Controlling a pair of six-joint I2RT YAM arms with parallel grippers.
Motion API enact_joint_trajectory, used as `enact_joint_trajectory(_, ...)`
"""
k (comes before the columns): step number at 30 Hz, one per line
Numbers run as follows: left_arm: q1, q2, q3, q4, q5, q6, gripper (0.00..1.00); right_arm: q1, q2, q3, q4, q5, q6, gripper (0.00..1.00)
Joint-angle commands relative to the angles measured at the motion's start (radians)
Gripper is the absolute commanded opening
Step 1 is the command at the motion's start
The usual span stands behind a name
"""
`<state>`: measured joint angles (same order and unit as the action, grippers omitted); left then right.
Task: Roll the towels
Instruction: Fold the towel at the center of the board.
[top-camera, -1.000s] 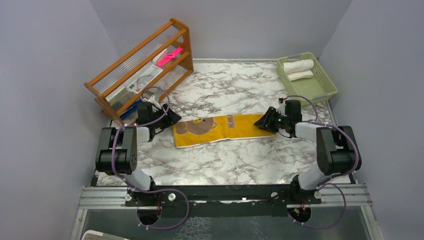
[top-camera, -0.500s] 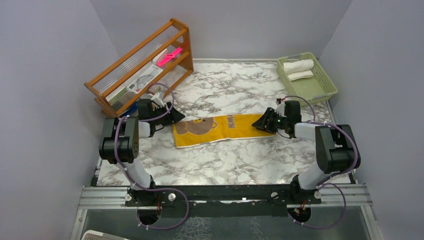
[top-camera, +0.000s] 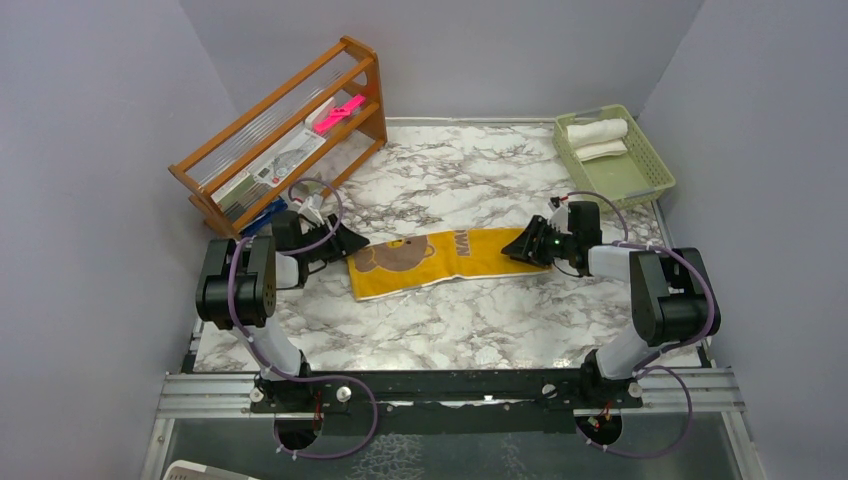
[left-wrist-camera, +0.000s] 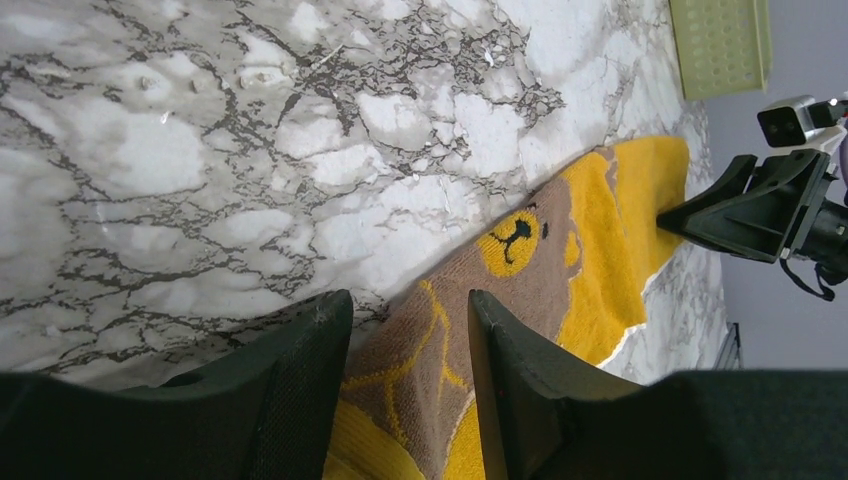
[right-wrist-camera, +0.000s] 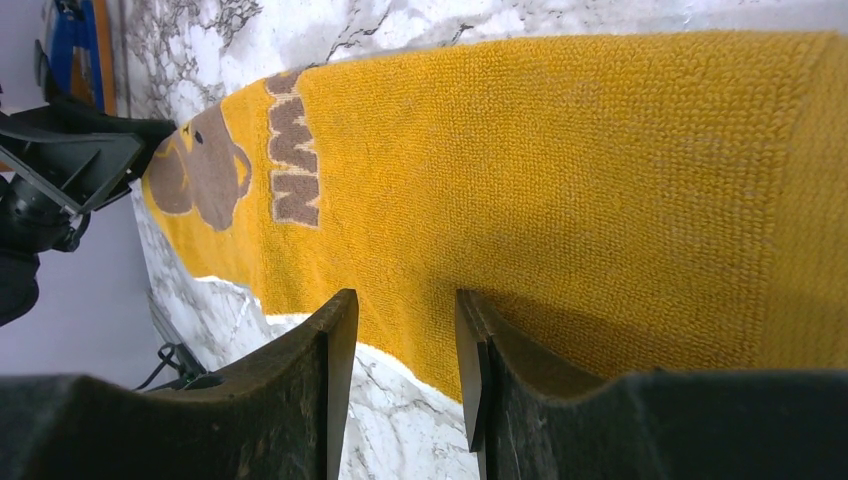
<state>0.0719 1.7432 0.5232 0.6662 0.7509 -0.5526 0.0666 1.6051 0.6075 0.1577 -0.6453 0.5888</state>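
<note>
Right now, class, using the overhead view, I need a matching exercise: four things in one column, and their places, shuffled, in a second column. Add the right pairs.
Things
1. mustard-yellow towel
2. cream-white towel
3. pink object
4. left end effector

Places
A. in the green basket
B. on the wooden rack
C. spread flat on the marble table
D. at the bear-print end of the spread towel

Pairs: 1-C, 2-A, 3-B, 4-D
</note>
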Motion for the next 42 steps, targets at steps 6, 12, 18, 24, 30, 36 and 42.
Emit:
enact_joint_trajectory(6,0.09,-0.028,-0.133,-0.126,-0.116,-0.103,0.5,0.009,-0.004,-0.01,0.024,-0.029,-0.019,0.41)
enact_joint_trajectory(12,0.134,0.008,-0.13,-0.145,-0.105,-0.106,0.45,0.009,-0.003,-0.01,0.021,-0.02,-0.015,0.42)
enact_joint_trajectory(18,0.159,0.06,-0.112,-0.143,-0.084,-0.106,0.42,0.009,0.034,0.035,-0.024,0.046,0.033,0.43)
enact_joint_trajectory(24,0.159,0.066,-0.104,-0.143,-0.066,-0.095,0.42,-0.001,0.056,0.078,-0.054,0.233,0.09,0.43)
enact_joint_trajectory(30,0.145,0.057,-0.1,-0.142,-0.065,-0.085,0.46,-0.099,0.04,0.078,-0.04,0.334,0.149,0.43)
enact_joint_trajectory(36,0.131,0.081,-0.065,-0.142,-0.047,-0.069,0.48,-0.145,0.054,0.077,0.008,0.327,0.205,0.43)
enact_joint_trajectory(42,0.108,0.092,-0.031,-0.131,-0.013,-0.074,0.48,-0.146,0.06,0.114,0.006,0.343,0.218,0.43)
